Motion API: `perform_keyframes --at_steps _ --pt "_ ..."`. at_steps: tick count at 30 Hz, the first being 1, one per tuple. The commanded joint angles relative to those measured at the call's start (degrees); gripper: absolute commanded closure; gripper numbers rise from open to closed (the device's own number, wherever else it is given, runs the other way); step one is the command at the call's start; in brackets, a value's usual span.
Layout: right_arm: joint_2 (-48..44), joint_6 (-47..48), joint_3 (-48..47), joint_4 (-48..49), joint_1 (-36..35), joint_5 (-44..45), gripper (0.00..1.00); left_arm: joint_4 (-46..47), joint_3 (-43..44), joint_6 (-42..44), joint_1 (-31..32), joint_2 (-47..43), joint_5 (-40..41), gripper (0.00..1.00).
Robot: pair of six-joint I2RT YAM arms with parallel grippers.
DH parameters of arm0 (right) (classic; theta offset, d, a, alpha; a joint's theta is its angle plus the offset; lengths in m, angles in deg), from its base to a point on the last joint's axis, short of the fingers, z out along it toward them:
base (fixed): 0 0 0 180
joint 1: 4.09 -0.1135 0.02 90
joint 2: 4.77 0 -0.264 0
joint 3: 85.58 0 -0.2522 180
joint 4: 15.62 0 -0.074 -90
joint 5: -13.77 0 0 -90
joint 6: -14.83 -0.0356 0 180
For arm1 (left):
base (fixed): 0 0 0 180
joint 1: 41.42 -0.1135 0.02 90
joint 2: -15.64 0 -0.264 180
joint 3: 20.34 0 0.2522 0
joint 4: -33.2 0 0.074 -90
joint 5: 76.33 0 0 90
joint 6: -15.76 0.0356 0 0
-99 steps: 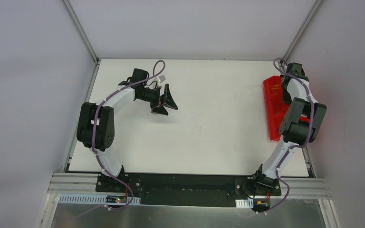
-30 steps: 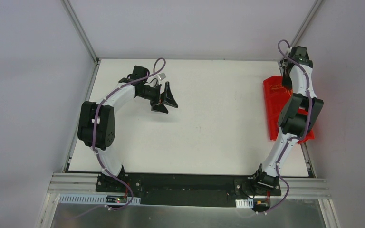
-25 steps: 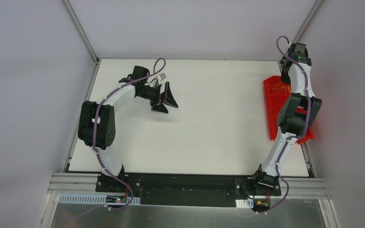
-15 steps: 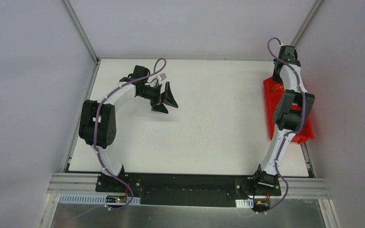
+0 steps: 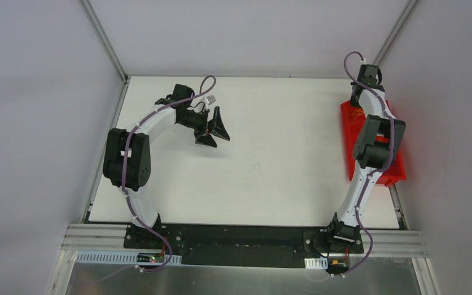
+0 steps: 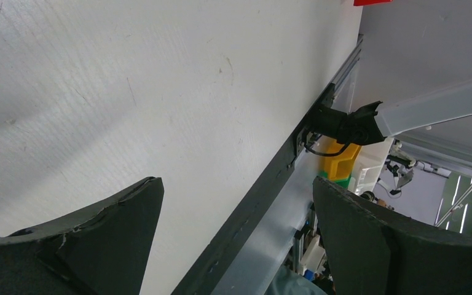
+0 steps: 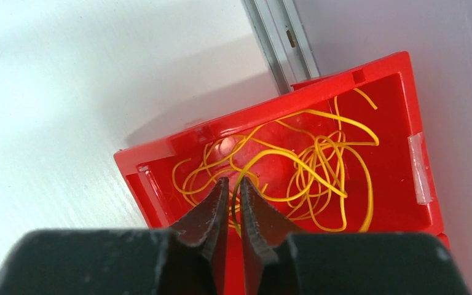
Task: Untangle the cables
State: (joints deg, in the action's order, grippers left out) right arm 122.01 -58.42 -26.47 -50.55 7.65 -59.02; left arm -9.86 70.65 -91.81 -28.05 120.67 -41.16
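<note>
Here, left hand (image 6: 236, 184) spread, right hand (image 7: 234, 182) nearly pressed together, one red bin (image 7: 160, 152), yellow cables (image 7: 314, 161)

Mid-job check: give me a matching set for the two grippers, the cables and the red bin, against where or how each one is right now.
Things:
1. left gripper
2. right gripper
3. cables
4. bin

Places or states:
A. tangled yellow heap inside the bin
B. wide open over the white table
C. at the table's right edge
D. fingers almost together, above the bin

Pairs: 1-B, 2-D, 3-A, 4-C
</note>
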Motion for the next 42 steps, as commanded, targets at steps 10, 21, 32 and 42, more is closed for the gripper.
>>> perform_keyframes --at_steps 10,21,32,42 --pt "-9.27 -1.06 5.22 -0.45 -0.23 0.96 0.52 -1.64 1.39 1.47 -0.80 -1.29 0.68 0.05" --pt "-13.41 0.51 4.87 -0.60 -0.23 1.84 0.15 -1.64 1.34 1.39 -0.80 -1.45 0.86 0.05" --pt "-19.07 2.21 -4.63 -15.20 -0.23 -7.49 0.01 -4.06 3.94 3.81 -2.13 -4.66 5.06 0.01" --pt "-31.73 -1.62 -1.72 -33.80 -0.98 -38.82 0.01 -24.81 19.51 13.21 -11.88 -6.24 18.72 0.01"
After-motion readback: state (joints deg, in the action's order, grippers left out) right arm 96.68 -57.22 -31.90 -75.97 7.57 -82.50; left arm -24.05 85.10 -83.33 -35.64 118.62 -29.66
